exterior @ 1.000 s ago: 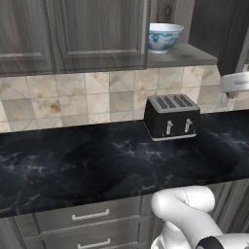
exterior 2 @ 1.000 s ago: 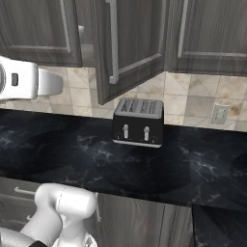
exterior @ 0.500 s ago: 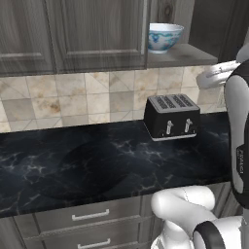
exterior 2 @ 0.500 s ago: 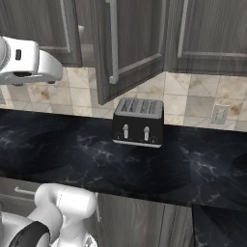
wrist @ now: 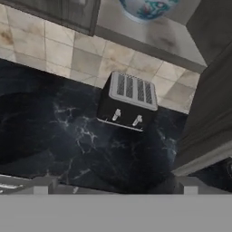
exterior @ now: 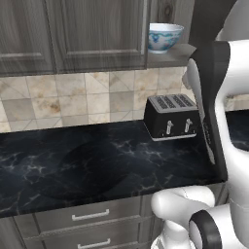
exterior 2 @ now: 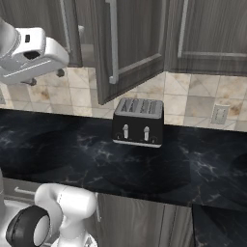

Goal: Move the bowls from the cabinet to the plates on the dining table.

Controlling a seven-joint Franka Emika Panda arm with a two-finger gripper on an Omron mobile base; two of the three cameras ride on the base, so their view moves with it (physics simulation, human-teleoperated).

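One bowl [exterior: 164, 36] is what you have in sight, white with blue-teal pattern. Nearest you, the black marble counter [exterior: 87, 165] carries a black toaster [exterior: 172, 115] against the tiled wall. Above it, the bowl stands on the open cabinet's [exterior 2: 130, 46] lowest shelf. Your pincer [wrist: 115, 186] is spread wide apart, gripping nothing, well short of the bowl.
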